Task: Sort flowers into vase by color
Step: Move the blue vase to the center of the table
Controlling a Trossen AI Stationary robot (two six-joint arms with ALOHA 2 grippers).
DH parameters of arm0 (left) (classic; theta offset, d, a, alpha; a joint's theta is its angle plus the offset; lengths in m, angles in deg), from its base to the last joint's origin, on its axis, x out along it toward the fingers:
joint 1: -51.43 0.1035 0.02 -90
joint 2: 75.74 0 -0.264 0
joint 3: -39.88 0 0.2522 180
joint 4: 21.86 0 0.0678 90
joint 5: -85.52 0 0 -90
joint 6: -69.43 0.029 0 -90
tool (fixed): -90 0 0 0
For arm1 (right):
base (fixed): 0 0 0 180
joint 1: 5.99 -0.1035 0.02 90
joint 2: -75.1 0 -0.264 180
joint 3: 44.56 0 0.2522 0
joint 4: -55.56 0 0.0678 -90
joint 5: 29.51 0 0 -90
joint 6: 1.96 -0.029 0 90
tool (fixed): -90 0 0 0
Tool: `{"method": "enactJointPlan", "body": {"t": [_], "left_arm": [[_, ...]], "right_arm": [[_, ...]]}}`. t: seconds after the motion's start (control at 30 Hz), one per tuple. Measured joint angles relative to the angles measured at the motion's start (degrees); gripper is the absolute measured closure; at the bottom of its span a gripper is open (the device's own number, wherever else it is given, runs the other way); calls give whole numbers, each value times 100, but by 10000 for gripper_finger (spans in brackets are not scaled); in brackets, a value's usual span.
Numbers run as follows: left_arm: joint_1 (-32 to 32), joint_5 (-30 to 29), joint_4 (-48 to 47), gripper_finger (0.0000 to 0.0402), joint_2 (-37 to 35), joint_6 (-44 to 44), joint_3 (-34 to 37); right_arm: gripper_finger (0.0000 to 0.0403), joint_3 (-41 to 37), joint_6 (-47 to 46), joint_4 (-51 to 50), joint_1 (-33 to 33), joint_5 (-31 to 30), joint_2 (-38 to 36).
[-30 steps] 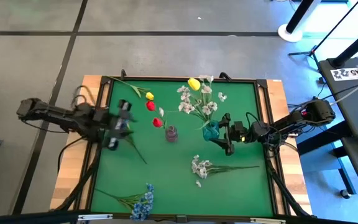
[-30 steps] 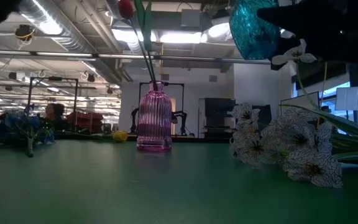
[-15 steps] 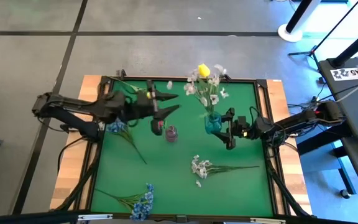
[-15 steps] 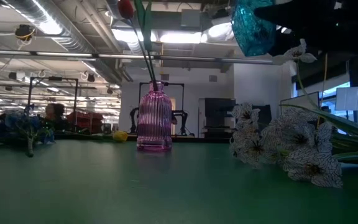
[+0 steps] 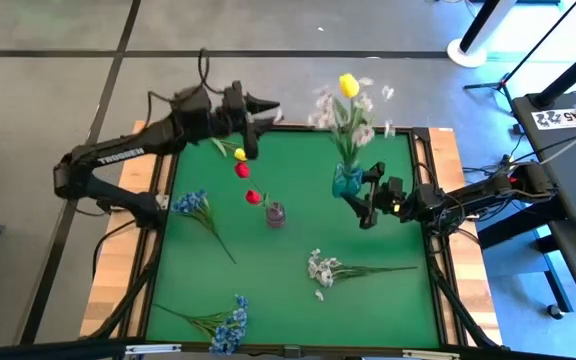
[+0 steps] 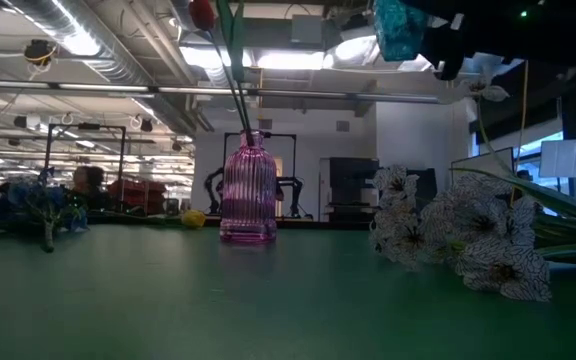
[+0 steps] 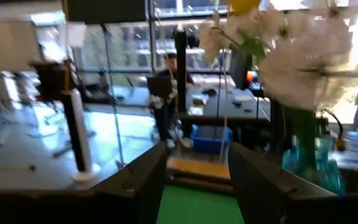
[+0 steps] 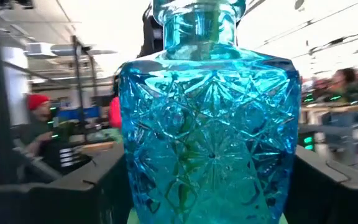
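Note:
My right gripper (image 5: 356, 195) is shut on a teal cut-glass vase (image 5: 345, 181) that holds white sprays and a yellow tulip (image 5: 348, 85); the vase hangs high above the table (image 6: 400, 25). A pink ribbed vase (image 5: 275, 213) stands mid-table on its base with two red flowers (image 5: 253, 197) in it. My left gripper (image 5: 264, 104) is open and raised over the far edge, nothing between its fingers (image 7: 135, 186). On the mat lie a yellow flower (image 5: 239, 154), blue sprays (image 5: 193, 203) (image 5: 230, 325) and a white spray (image 5: 321, 268). My right gripper pinches the teal vase's wide faceted body (image 8: 132, 174) between its two fingers (image 8: 98, 183), one on either side. The fingers come from the table's right, about level, slanting a little upward. The vase is lifted clear of the mat, roughly upright, its flowers standing above it.
The green mat (image 5: 268, 290) sits in a black frame (image 5: 113, 270). Free mat lies near the front between the blue spray and the white spray. Desks and cables (image 5: 568, 120) crowd the right side beyond the table.
My left gripper has risen from the mat's left side, swung toward the right and then the far edge, and tipped up to level. My right gripper has lifted the teal vase higher; the bouquet now stands more upright and nearer the far edge.

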Motion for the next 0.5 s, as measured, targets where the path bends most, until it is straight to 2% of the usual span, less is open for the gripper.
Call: {"method": "enactJointPlan", "body": {"t": [0.13,0.23,0.37,0.5], "left_arm": [[681,1295,26,234,-24,-194,493],[863,1884,369,234,-20,70,1081],[879,2165,1518,234,43,138,2101],[663,1951,2744,234,431,-217,3028]], "right_arm": [[102,58,-111,-38,511,56,115],[102,56,-296,-197,1017,325,365],[102,52,-346,-106,1595,936,1050],[102,47,-249,723,1780,1260,1992]]}}
